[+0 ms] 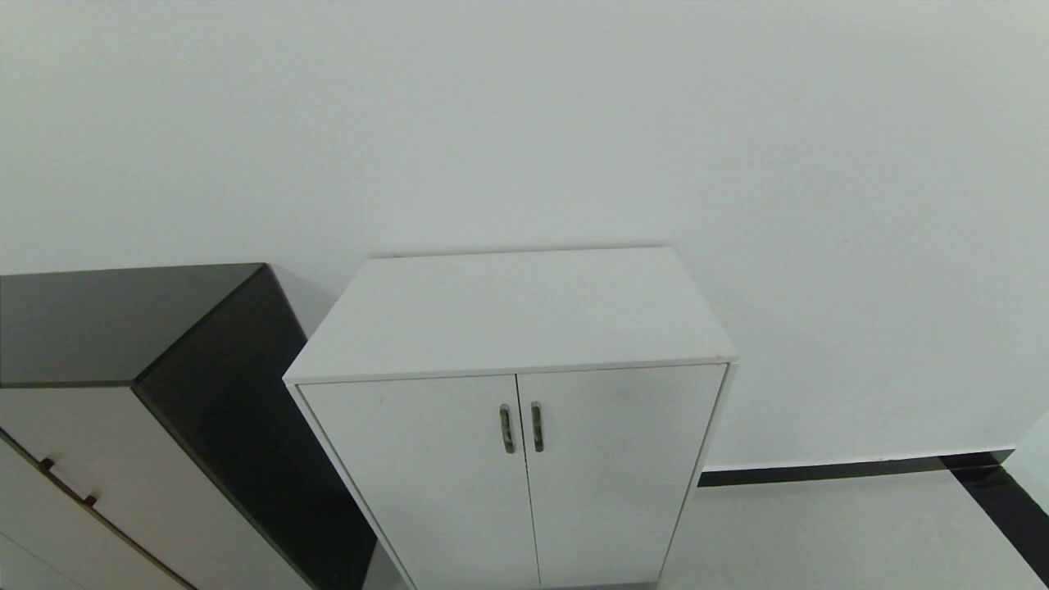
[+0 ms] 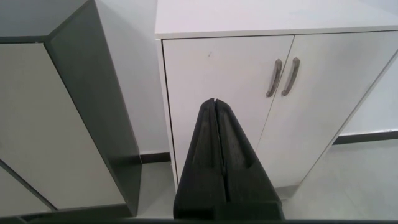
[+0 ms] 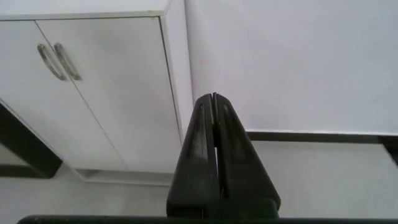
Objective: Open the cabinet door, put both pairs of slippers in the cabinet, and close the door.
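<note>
A white two-door cabinet stands against the wall with both doors closed. Two metal bar handles sit side by side at the middle seam. In the left wrist view my left gripper is shut with nothing in it, held some way in front of the left door. The handles lie off to its side. In the right wrist view my right gripper is shut and empty, in front of the cabinet's right front corner, well clear of the handles.
A similarly tall cabinet with a dark top and dark side stands close to the left of the white one. Pale floor with a black skirting strip lies to the right. A plain white wall is behind.
</note>
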You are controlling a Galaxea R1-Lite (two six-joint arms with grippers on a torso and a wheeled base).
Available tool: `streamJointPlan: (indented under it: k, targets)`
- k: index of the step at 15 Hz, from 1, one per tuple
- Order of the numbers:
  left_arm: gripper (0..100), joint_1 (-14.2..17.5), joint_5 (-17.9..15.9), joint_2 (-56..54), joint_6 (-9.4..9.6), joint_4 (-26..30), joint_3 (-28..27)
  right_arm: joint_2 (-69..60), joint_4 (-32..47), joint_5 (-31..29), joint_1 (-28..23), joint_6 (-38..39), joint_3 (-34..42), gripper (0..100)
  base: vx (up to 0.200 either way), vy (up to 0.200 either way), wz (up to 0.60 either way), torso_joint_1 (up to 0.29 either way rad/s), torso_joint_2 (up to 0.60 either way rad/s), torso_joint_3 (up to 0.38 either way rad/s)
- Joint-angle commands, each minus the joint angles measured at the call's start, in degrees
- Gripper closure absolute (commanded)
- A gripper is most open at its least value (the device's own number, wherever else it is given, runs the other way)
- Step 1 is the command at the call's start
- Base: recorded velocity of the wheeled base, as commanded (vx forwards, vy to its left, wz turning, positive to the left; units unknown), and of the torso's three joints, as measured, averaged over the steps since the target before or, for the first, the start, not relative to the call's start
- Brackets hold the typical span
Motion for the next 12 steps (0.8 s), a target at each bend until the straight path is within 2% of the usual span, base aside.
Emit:
streamJointPlan:
  k: [1,2,6,10,12]
  targets:
    - [100,0.0,0.0,0.0,-0.06,0.0,0.0,0.5,-0.7,0.5,0.0,0.3,1.5,100,0.0,0.0,0.0,0.0,0.0,0.0]
    - [100,0.0,0.0,0.0,0.03,0.0,0.0,2.3,-0.5,1.4,1.3,-0.4,1.4,100,0.0,0.0,0.0,0.0,0.0,0.0]
    - [100,0.0,0.0,0.0,0.03,0.0,0.0,6.2,-0.5,1.4,-1.5,-2.1,1.4,100,0.0,0.0,0.0,0.0,0.0,0.0]
    - [100,0.0,0.0,0.0,0.12,0.0,0.0,2.8,-0.5,1.5,-8.9,-3.1,1.4,100,0.0,0.0,0.0,0.0,0.0,0.0]
    - [100,0.0,0.0,0.0,0.03,0.0,0.0,-1.0,-0.5,1.7,-7.9,-3.1,1.5,100,0.0,0.0,0.0,0.0,0.0,0.0]
